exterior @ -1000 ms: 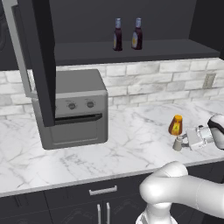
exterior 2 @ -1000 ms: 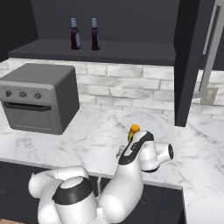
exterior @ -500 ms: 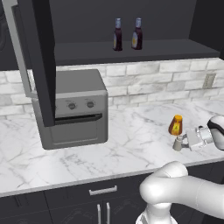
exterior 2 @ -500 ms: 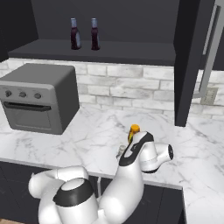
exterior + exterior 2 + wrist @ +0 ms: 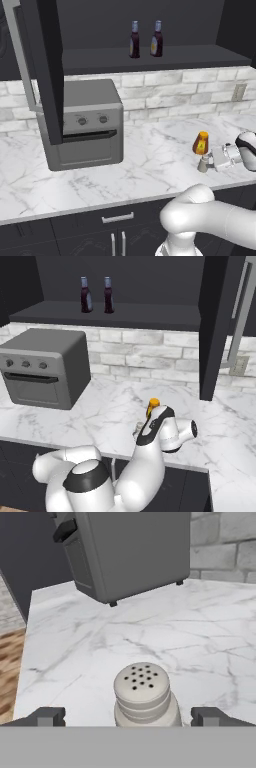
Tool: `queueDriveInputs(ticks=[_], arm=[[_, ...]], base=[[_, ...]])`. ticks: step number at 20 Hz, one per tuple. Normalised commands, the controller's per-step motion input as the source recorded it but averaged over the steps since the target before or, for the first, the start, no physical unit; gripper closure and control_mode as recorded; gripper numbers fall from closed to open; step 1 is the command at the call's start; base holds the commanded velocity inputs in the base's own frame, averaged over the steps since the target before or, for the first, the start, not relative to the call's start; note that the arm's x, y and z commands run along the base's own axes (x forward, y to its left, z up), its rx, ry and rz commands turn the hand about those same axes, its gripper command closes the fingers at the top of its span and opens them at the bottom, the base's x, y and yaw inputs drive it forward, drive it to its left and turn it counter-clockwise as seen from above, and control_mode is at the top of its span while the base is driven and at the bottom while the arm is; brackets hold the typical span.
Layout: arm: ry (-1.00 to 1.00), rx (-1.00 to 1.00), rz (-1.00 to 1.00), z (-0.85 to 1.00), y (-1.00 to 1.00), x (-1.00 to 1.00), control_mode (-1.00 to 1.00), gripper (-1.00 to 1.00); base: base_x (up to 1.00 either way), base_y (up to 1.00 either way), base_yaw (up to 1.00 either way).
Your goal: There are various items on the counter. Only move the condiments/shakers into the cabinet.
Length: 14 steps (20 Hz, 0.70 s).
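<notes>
Basically down to the last two condiments. Left to right:

Cabinet door (image 5: 42,75) is swung wide and hangs in front of the toaster oven's (image 5: 87,122) left side, so the shelf (image 5: 150,59) behind it is fully reachable. My read: it is left open because two more items have to go in.

Toaster oven sits toward the back left of the counter (image 5: 125,165), against the brick wall. Not a task item, and it is well clear of the working area.

Two dark bottles (image 5: 146,39) stand upright, side by side, near the middle of the shelf, toward the back. They look done.

Shaker (image 5: 145,694) is upright near the front edge of the counter, toward its right end. In the left base view it stands just beside the orange thing (image 5: 201,143), on its front side; can't tell if they touch.

Gripper (image 5: 129,717) is low and level with the shaker, coming in from the right. Fingers spread wide, one tip on each side of the shaker body, nothing clamped. Side approach at body height makes sense: the perforated cap is wider than the neck, so a squeeze lower down should seat better.

Risk: the orange thing is close enough to get nudged.
</notes>
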Motion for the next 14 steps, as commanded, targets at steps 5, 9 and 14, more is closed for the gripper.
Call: queueDriveInputs(ticks=[5, 9, 14], arm=[[0.0, 0.0, 0.0, 0.0, 0.0, 0.05, -1.0, -1.0], [0.0, 0.0, 0.0, -0.03, 0.0, 0.0, -1.0, -1.0], [0.0, 0.0, 0.0, 0.0, 0.0, 0.0, -1.0, 1.0]], base=[[0.0, 0.0, 0.0], [0.0, 0.0, 0.0], [0.0, 0.0, 0.0]])
